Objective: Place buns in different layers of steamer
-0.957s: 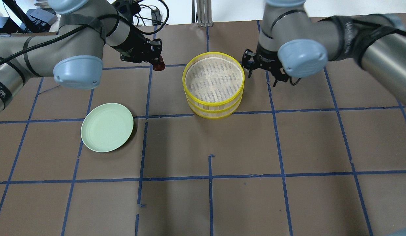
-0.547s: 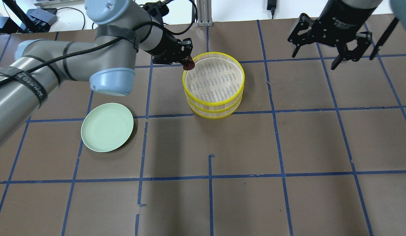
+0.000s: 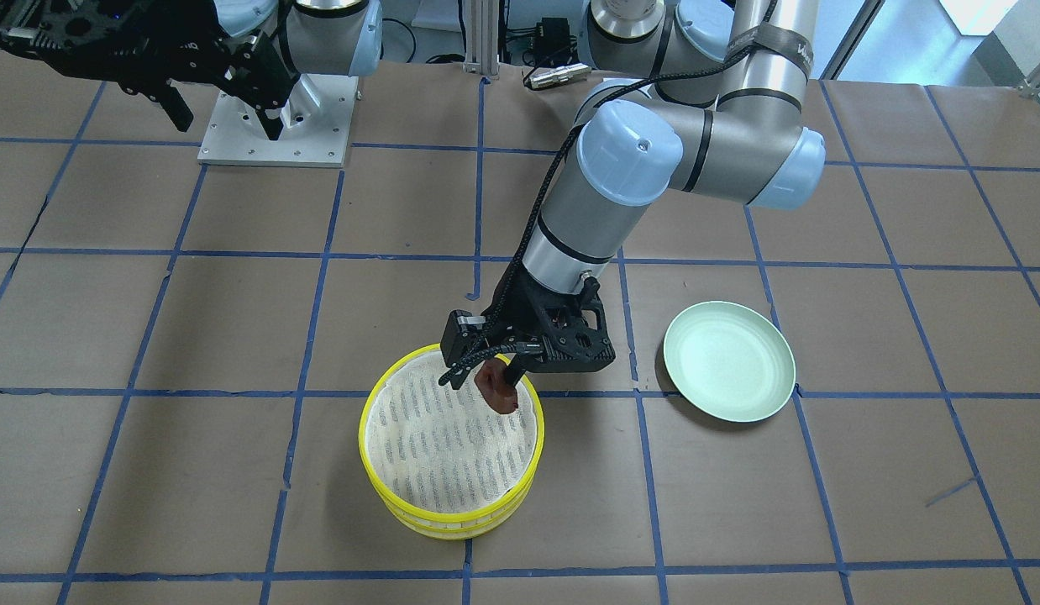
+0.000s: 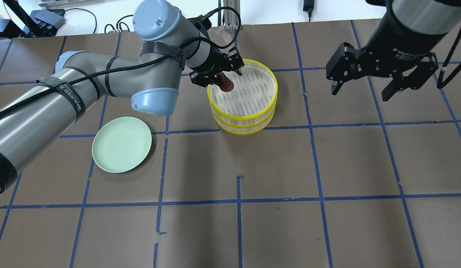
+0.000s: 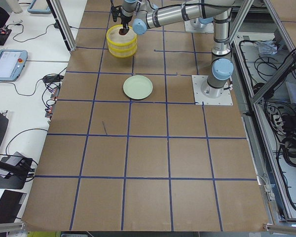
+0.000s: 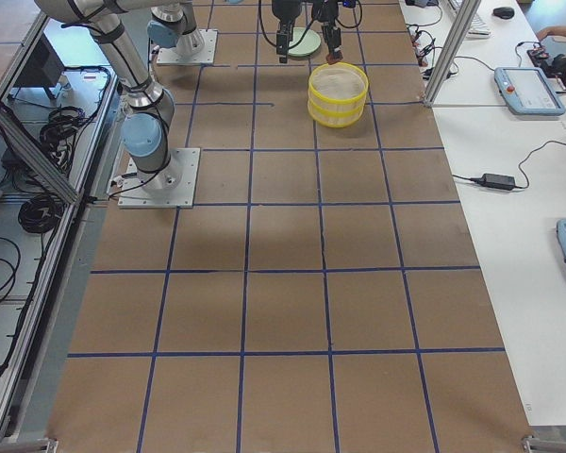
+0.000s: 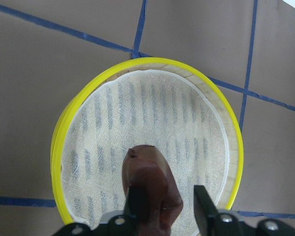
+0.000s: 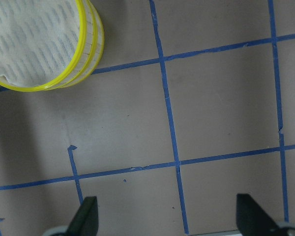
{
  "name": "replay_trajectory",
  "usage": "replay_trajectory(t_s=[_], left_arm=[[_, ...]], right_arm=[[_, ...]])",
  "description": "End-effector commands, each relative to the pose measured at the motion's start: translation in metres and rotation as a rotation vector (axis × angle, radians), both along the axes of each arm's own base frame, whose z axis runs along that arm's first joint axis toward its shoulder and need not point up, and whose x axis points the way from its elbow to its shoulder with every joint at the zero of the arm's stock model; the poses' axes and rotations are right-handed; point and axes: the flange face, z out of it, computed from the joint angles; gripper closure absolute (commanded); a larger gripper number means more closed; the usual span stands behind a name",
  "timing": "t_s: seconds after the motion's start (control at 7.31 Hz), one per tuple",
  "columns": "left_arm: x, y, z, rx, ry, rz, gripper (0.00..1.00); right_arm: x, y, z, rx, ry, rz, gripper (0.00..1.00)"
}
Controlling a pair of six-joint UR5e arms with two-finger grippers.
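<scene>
Item 1: pale green plate (image 4: 121, 144), round, lying flat on the brown table (image 4: 275, 167) with its blue tape grid, on the left and well apart from the steamer; nothing lies on it. Item 2: left gripper (image 4: 223, 80), reaching in over the left part of the steamer's rim, jaws opening around the reddish-brown bun (image 4: 227, 86). In the left wrist view the bun (image 7: 150, 179) stands between the two fingers (image 7: 136, 204), its free end pointing out over the whitish liner; it hangs above the liner, just inside the yellow rim, and whether it touches the liner cannot be told. Item 3: steamer, two layers stacked one on the other near the table's middle. The top layer (image 4: 242, 116) has a bright yellow rim, pale slatted sides and a perforated whitish liner, with nothing lying on the liner. The lower layer (image 4: 245, 128) shows only its yellow rim and side wall; its inside is hidden by the tray above. Item 4: right gripper (image 4: 359, 93), raised over bare table to the right of the steamer and well apart from it, jaws spread wide, holding nothing; the right wrist view shows only table and tape between its fingers (image 8: 86, 216).
</scene>
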Motion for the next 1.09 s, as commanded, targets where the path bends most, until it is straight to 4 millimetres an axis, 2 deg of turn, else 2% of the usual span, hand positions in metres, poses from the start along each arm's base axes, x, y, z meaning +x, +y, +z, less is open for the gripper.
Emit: replay_trajectory(t_s=[0.0, 0.14, 0.27, 0.41, 0.55, 0.68, 0.82, 0.96], left_arm=[[0.000, -0.003, 0.005, -0.008, 0.000, -0.006, 0.00], [-0.001, -0.003, 0.006, -0.010, 0.000, -0.006, 0.00], [0.002, -0.003, 0.018, -0.040, -0.007, -0.030, 0.00], [0.022, -0.004, 0.033, -0.065, -0.061, -0.129, 0.00], [0.062, -0.008, 0.041, -0.040, -0.098, -0.173, 0.00], [0.102, -0.003, 0.055, -0.009, -0.134, -0.246, 0.00], [0.154, 0.010, 0.068, 0.100, -0.180, -0.225, 0.00], [0.187, 0.028, 0.081, 0.186, -0.286, -0.196, 0.00]], right_arm=[[0.001, 0.000, -0.032, 0.056, -0.005, 0.113, 0.00], [0.002, 0.000, -0.035, 0.058, -0.009, 0.149, 0.00], [0.001, -0.001, -0.033, 0.056, 0.002, 0.153, 0.00], [-0.003, 0.000, -0.033, 0.059, 0.036, 0.164, 0.00], [-0.003, -0.001, -0.033, 0.056, 0.040, 0.162, 0.00], [-0.003, -0.001, -0.033, 0.058, 0.038, 0.160, 0.00], [-0.003, -0.001, -0.033, 0.058, 0.039, 0.158, 0.00], [-0.003, -0.001, -0.033, 0.058, 0.037, 0.158, 0.00]])
